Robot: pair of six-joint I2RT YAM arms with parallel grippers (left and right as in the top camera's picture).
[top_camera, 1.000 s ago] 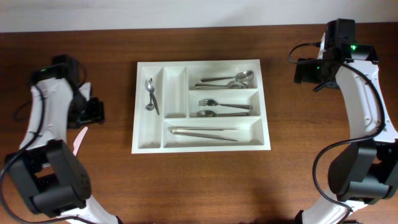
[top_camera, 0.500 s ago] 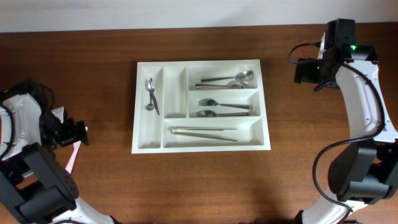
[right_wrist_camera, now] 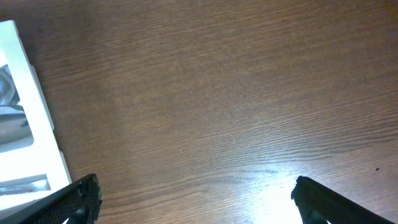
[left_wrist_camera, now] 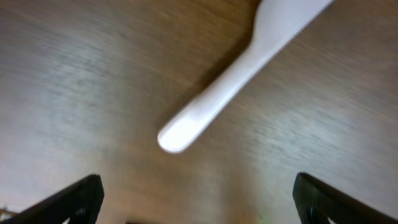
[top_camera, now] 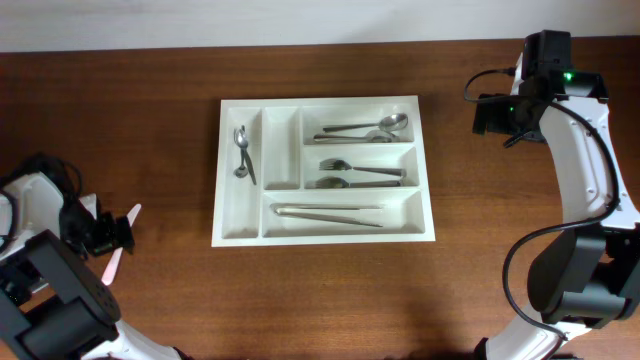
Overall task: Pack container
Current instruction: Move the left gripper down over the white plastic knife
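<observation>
Currently, the container [top_camera: 320, 101] lies flat at the centre of the wooden table [top_camera: 150, 80], long side running left to right. Its leftmost narrow compartment holds two small spoons [top_camera: 242, 152]. The upper long compartment holds spoons [top_camera: 365, 128], the middle one forks [top_camera: 360, 174], and the lower one long slim metal utensils [top_camera: 330, 213] whose type cannot be determined. The left gripper [top_camera: 112, 236] is positioned near the left table edge, well apart from the container. In the left wrist view its jaws stand wide, one fingertip [left_wrist_camera: 81, 196] at each lower corner, gripping nothing. A white plastic utensil [left_wrist_camera: 211, 109] lies on the wood ahead of the fingertips; only its rounded handle end is visible. The right gripper [top_camera: 490, 115] hangs over bare wood to the right of the container, jaws likewise spread wide and holding nothing. A container corner [right_wrist_camera: 25, 112] appears at the left edge of the right wrist view.
</observation>
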